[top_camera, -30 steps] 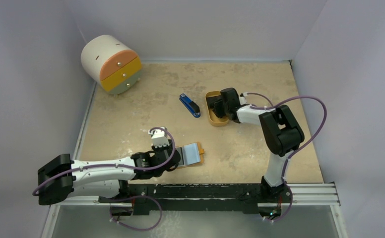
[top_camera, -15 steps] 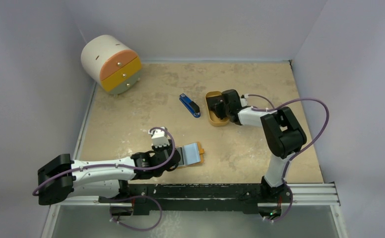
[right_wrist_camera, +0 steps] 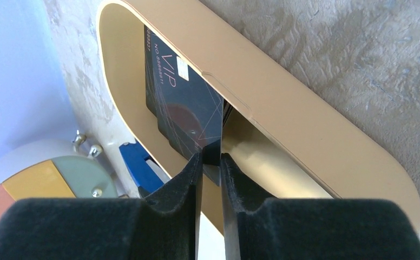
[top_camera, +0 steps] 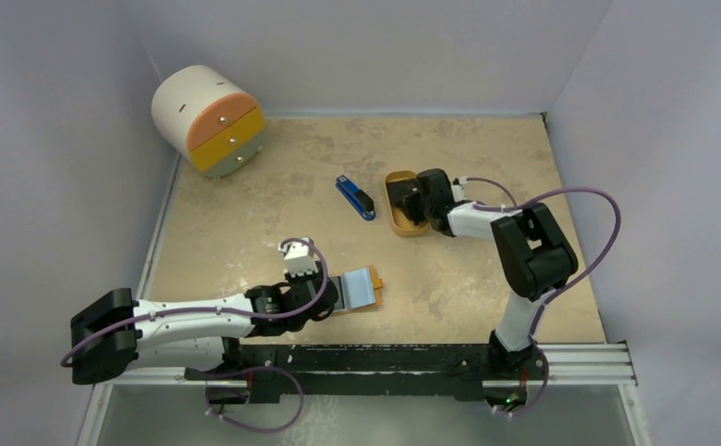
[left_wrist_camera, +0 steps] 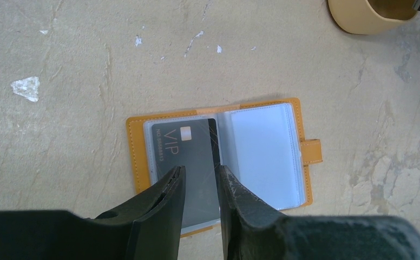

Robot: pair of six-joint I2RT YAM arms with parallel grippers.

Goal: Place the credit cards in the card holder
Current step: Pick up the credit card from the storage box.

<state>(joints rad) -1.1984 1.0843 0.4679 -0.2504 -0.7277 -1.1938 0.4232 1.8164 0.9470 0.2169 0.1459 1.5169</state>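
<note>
Right fingers (right_wrist_camera: 183, 181) are closing around a credit card (right_wrist_camera: 186, 108) inside the tan tray (right_wrist_camera: 305, 124); left fingers (left_wrist_camera: 162, 197), slightly parted and empty, hover over the open card holder (left_wrist_camera: 262, 157), lower centre.

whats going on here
Cards are being put into an orange holder. It lies open with one card already in a sleeve, and the left gripper sits over that card, jaws slightly apart. The right gripper is down in the tray, jaws either side of a second card; whether it has a grip on it yet is unclear.
</note>
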